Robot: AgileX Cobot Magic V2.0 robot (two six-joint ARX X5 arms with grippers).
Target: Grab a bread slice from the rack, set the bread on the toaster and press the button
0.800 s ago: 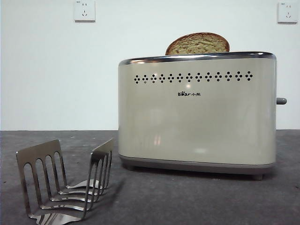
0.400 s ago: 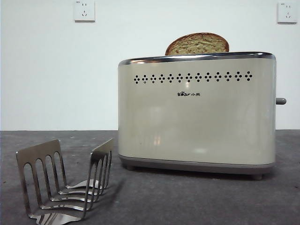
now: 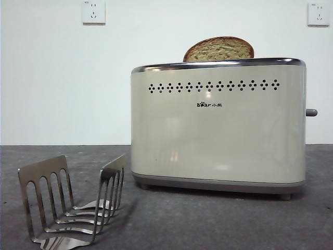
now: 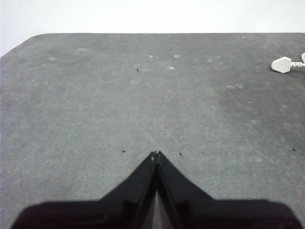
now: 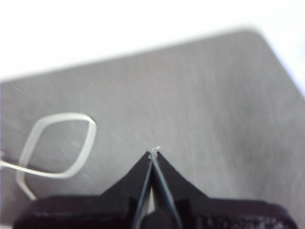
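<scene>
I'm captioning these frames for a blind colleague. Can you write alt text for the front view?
A slice of bread pokes up from the top slot of a cream toaster, whose grey button juts from its narrow side. A steel rack holding no bread stands beside it on the grey table; no gripper is in view.

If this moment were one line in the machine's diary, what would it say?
bread: standing in toaster slot | rack: empty | button: untouched | left pincer: shut, away | right pincer: shut, away
</scene>
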